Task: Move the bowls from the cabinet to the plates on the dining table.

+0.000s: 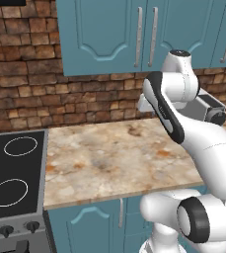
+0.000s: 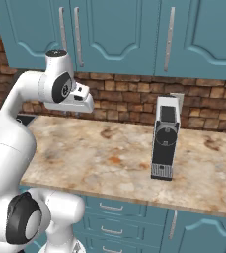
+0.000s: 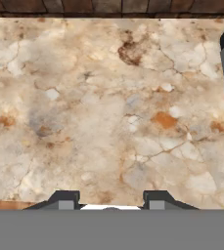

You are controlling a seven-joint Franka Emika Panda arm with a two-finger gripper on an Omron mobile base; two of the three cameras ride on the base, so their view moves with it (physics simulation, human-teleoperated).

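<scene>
Cabinet [image 2: 119,29] doors shut; bowls presumably inside, unseen; jaws [image 3: 111,201] partly open, holding nothing, above marble surface [image 3: 108,107]; judged: bowls stiff, glazed, slippery, breakable, light; pinch across rim wall once door handle [image 2: 78,37] pulled.

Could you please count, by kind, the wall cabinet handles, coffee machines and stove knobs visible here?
Wall cabinet handles: 3
Coffee machine: 1
Stove knobs: 2
Total: 6
</scene>
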